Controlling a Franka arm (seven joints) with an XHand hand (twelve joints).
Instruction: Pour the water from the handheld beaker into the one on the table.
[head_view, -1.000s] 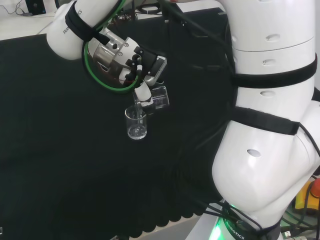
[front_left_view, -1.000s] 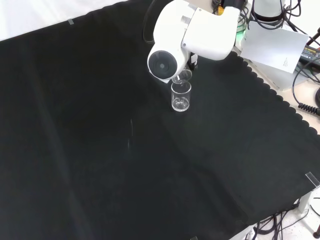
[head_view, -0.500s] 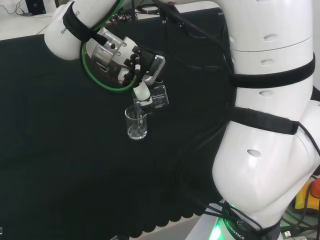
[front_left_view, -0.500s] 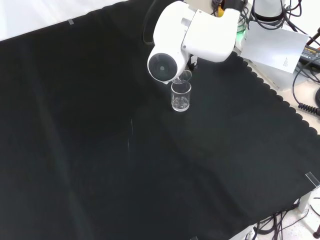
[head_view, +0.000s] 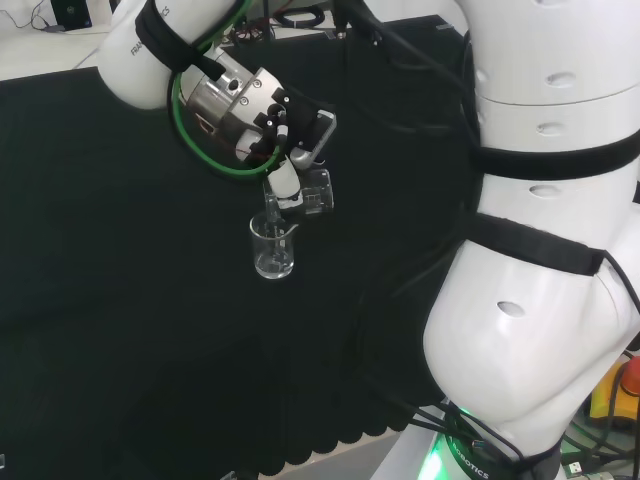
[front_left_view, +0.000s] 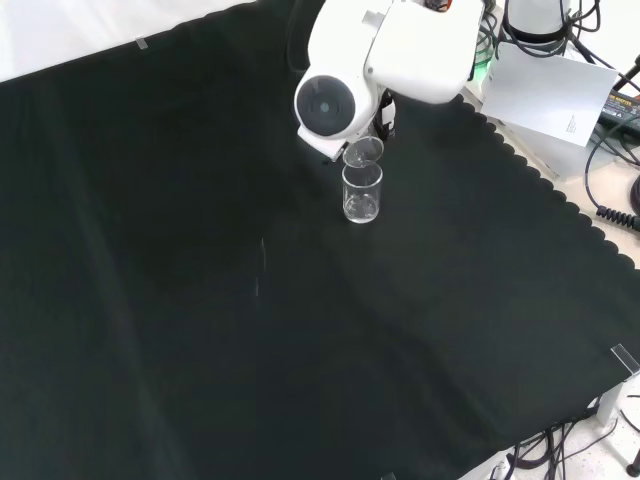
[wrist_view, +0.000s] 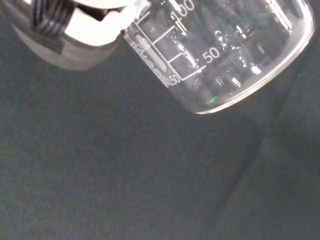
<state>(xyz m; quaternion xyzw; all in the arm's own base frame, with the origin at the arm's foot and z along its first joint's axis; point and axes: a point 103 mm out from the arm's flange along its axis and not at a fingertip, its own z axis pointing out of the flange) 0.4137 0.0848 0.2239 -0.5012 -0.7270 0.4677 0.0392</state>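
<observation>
In the head view, nearest the camera, the table beaker stands upright on the black cloth, well apart from the cloth's scalloped front edge. Just above and a little to its right hangs the held beaker, tipped steeply so that its long axis slants down and to the left, the mouth low over the standing beaker's rim and the base raised toward the hand. Whether lip and rim touch cannot be made out; they look just beside each other. The hand sits above and behind the tipped beaker, its fingers curled round the glass wall near the base, so the glass lies beside the fingers rather than below and ahead of them. The wrist view shows that same held beaker's base and printed scale close up, with a white finger part pressed against its side, and the dark cloth beneath. How much water is left inside it cannot be told, and no stream is plainly visible. In the front view the two glasses line up one behind the other: the table beaker in front, the tilted mouth of the held one directly above and behind it, under the arm's big white link. Any further tilt must, I judge, keep that mouth over the lower rim, since the overlap looks narrow.
</observation>
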